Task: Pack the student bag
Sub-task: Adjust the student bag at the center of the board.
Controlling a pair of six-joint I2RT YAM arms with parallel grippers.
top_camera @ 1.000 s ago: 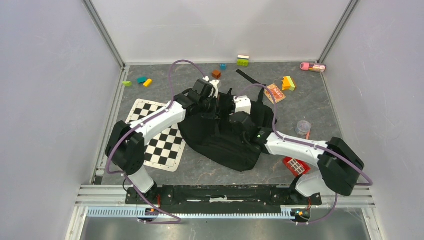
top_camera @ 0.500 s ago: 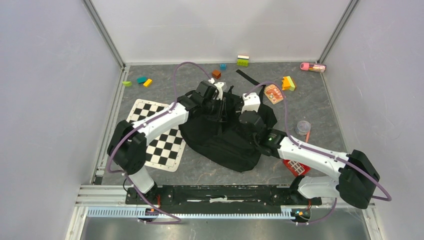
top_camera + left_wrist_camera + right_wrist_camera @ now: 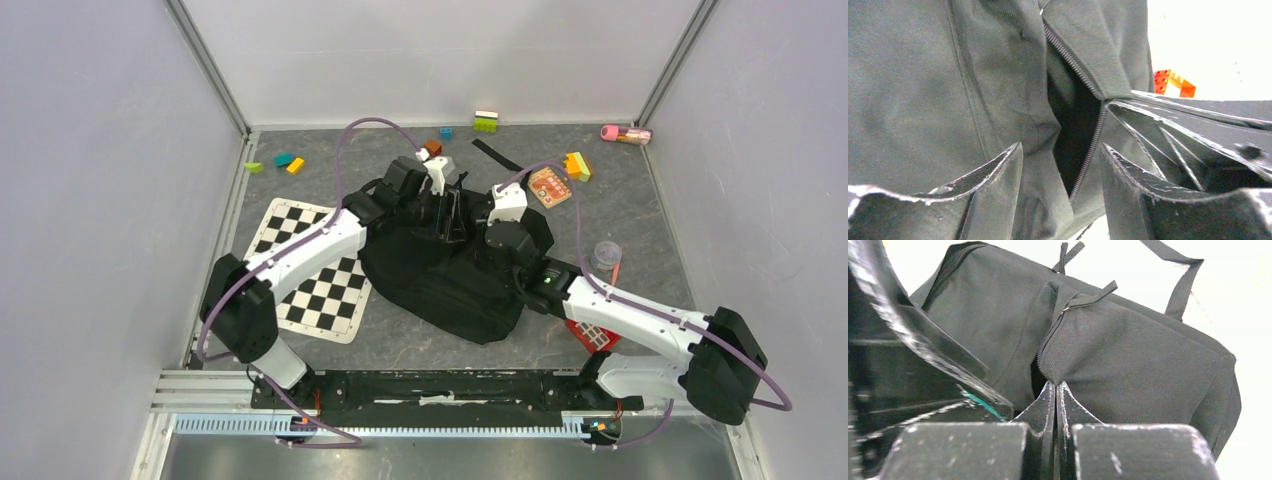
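Logged student bag slumped mid-table, chessboard mat at its 9 o'clock | noted left gripper spread open over zipper at bag's 12 o'clock | noted right gripper pinched closed on bag fabric at 1 o'clock

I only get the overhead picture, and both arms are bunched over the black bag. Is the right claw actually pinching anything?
Observer: Yes, it looks so. The right gripper is shut on a fold of the bag beside its zip.
Operator: And the left claw?
Observer: The left gripper is open and holds nothing; the zip shows between its tips.
Operator: Is the bag unzipped at all?
Observer: Partly. The left wrist camera shows a dark gap between the zip's two rows of teeth.
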